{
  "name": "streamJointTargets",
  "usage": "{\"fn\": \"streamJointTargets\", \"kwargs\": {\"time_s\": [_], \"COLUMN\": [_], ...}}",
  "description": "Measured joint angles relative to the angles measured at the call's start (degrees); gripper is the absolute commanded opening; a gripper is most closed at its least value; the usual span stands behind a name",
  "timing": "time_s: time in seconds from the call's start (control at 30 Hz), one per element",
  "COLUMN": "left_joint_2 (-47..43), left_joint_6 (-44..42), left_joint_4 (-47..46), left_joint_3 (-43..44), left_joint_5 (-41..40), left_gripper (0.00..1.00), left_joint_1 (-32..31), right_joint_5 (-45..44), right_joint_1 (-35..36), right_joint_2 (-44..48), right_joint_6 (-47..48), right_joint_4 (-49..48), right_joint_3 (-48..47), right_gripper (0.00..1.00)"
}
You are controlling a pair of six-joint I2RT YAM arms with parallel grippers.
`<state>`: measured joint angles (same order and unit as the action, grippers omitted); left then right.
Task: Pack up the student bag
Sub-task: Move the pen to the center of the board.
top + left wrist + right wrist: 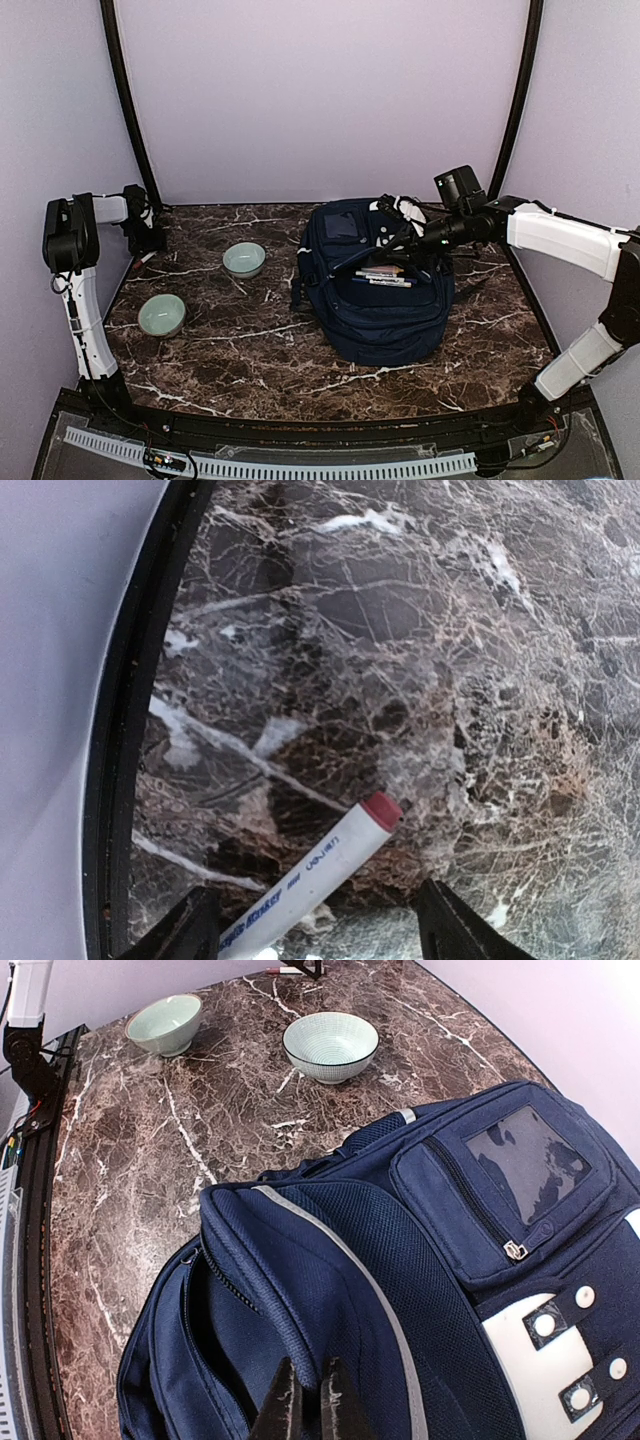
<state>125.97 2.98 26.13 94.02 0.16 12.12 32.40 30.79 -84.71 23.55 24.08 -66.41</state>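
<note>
At far left, the left gripper (315,912) is hovering low over a dark brown, white-veined marble tabletop (260,360), close to the table's black edge rail (120,780). Its two black fingers (185,932) are standing wide apart. A white marker pen with a red cap (320,872) is lying flat on the marble between them, with the cap pointing away from the wrist. The finger on the cap's side is clearly not touching the marker, and nothing is being grasped.

To the right of that hand, between the two grippers, two round ceramic bowls are sitting upright and well apart. A plain pale green bowl (162,314) is sitting toward the arm bases. A paler ribbed bowl with a dark rim (244,259) is sitting nearer the bag.

Further right, the student bag (375,300), a large navy-blue fabric backpack with grey-white reflective stripes, is lying on its back directly under the right gripper (310,1402). A clear-window zip pocket (500,1180) and a white patch with snap studs (545,1360) are facing up. One zip compartment is gaping open, and a few slim, light-coloured items (383,275) are showing in its mouth.

The right gripper's fingers are clenched together, with their tips at the edge of the open compartment's flap, holding it up. A fold of fabric is being pinched between them.
</note>
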Motion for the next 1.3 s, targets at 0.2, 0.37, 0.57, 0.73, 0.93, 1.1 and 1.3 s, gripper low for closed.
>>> {"fn": "streamJointTargets", "kwargs": {"time_s": [0.2, 0.37, 0.57, 0.73, 0.93, 1.1, 1.3], "left_joint_2": [0.00, -0.72, -1.64, -2.21, -2.43, -2.93, -3.21], "left_joint_6": [0.39, 1.81, 5.35, 6.88, 7.21, 6.82, 6.32], "left_joint_4": [0.76, 0.83, 5.16, 7.89, 9.53, 10.69, 11.58], "left_joint_3": [0.00, -1.42, -1.81, -2.10, -2.10, -2.60, -2.93], "left_joint_5": [0.17, -1.70, -4.52, -5.01, -4.70, -4.72, -4.68], "left_gripper": [0.56, 0.53, 0.45, 0.40, 0.36, 0.28, 0.20], "left_joint_1": [-0.44, -2.10, -7.17, -10.21, -10.75, -10.75, -11.41], "right_joint_5": [0.02, 0.00, 0.11, 0.63, 1.01, 1.03, 1.07], "right_joint_1": [0.00, 0.00, 0.00, 0.00, -0.04, -0.04, -0.04], "right_joint_2": [0.00, 0.00, 0.00, -0.15, -0.46, -0.50, -0.59], "right_joint_6": [0.20, 0.59, 1.01, 1.25, 1.25, 1.22, 1.22], "right_joint_4": [0.00, 0.00, 0.02, 0.46, 0.70, 0.79, 0.81], "right_joint_3": [0.00, 0.00, 0.00, 0.00, 0.00, 0.00, 0.00], "right_gripper": [0.00, 0.00, 0.00, 0.00, 0.00, 0.00, 0.00]}}
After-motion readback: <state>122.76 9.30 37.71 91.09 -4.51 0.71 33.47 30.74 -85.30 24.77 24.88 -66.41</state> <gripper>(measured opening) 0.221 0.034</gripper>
